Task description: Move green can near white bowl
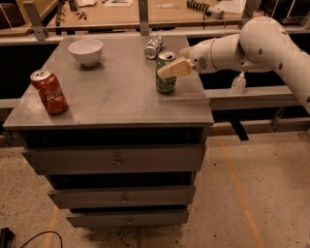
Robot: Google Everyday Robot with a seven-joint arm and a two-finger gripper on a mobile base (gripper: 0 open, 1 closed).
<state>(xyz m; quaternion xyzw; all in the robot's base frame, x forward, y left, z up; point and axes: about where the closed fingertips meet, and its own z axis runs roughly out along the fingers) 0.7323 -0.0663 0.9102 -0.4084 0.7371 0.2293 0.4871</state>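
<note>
The green can (pixel 165 85) stands upright near the right edge of the grey cabinet top (pixel 116 97). The white bowl (pixel 86 50) sits at the back left of the same top, well apart from the can. My gripper (pixel 170 62) reaches in from the right at the height of the can's upper half. It is open, with one tan finger (pixel 173 69) across the can's front and the other showing behind, near the can's top. The can still rests on the surface.
A red cola can (pixel 50 92) stands near the front left edge. A plain silver can (pixel 154 46) lies on its side at the back, just behind the green can. A small white bottle (pixel 238 83) stands on the rail to the right. A wooden workbench (pixel 145 14) runs behind.
</note>
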